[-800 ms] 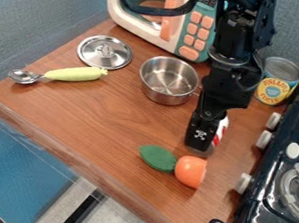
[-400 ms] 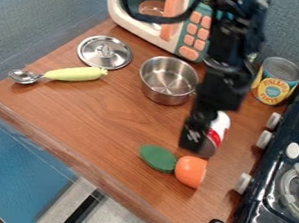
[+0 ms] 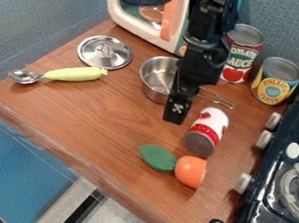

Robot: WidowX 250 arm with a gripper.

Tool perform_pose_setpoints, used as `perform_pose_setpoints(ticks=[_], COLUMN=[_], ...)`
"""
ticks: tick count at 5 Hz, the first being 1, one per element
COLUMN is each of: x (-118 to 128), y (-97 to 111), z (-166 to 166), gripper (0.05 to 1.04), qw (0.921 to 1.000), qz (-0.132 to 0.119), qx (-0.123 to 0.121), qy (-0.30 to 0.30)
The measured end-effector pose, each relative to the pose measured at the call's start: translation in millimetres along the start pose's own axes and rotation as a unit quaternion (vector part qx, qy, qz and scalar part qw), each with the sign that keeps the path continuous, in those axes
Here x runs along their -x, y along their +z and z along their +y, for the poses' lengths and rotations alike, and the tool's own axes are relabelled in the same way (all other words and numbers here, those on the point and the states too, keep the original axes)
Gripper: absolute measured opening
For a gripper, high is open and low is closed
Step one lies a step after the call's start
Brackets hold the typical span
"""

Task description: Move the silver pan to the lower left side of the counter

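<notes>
Because my gripper (image 3: 174, 117) hangs by the pan (image 3: 157, 79) at the far middle of the counter (image 3: 104, 124), a low sideways swing could shove it askew or roll the red-and-white can (image 3: 207, 131). Whether I'm open or closed, I cannot tell.

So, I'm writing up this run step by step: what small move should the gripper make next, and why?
Probably line the gripper up with the silver pan for a grasp on its rim or handle. The gripper hangs across the pan's right side in the picture, near that handle, and the pan isn't yet at the counter's lower left.
</notes>
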State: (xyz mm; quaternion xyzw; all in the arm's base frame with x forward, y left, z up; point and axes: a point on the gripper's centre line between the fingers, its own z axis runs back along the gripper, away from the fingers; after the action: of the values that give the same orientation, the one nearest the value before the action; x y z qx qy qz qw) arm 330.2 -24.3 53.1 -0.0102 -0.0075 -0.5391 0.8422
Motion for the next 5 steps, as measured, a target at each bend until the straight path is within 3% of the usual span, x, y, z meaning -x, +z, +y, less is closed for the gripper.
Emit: perform_pose_setpoints(ticks=[2, 4, 5], x=[18.4, 24.2, 19.3], y=[6.7, -22.3, -41.0], z=[51.0, 56.1, 52.2], gripper=[0.999, 0.999, 0.967], qw=[0.9977, 0.9973, 0.9976], qz=[-0.001, 0.036, 0.043], qx=[-0.018, -0.013, 0.003], qy=[0.066, 0.063, 0.055])
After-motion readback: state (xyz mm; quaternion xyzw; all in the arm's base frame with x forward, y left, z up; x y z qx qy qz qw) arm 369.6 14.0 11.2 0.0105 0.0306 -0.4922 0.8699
